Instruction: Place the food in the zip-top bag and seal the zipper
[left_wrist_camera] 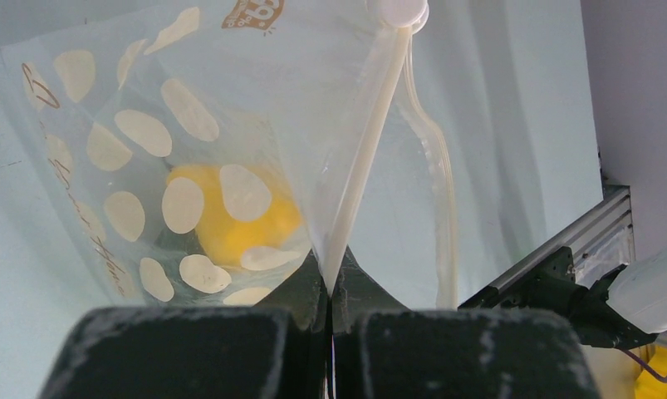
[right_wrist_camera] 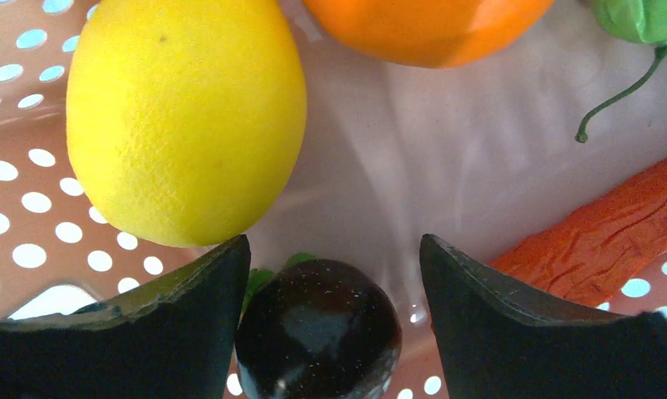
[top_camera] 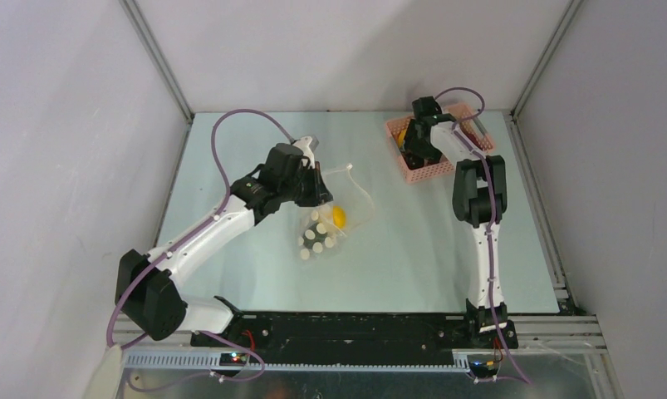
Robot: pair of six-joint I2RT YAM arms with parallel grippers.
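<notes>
Clear dotted zip-top bag [left_wrist_camera: 147, 150]: zipper [left_wrist_camera: 359, 166] pinched in left claw [left_wrist_camera: 331, 291]; right claw [right_wrist_camera: 334, 249] wide astride glossy eggplant [right_wrist_camera: 317, 328]

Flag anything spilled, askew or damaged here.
Nothing stands out: the left gripper pinches the zip-top bag by its zipper, one yellow fruit inside; the right gripper hangs open over a dark toy food in the pink basket.

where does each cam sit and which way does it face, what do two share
Top external: above and behind the bases, looking down at the table; both arms show.
Left wrist: on the left arm, looking along the left gripper, shut on the zipper of the zip-top bag.
Right wrist: looking down into the pink basket past the open right gripper, at a lemon and a dark fruit.
Shared: top and left wrist both show the yellow fruit in the bag.
</notes>
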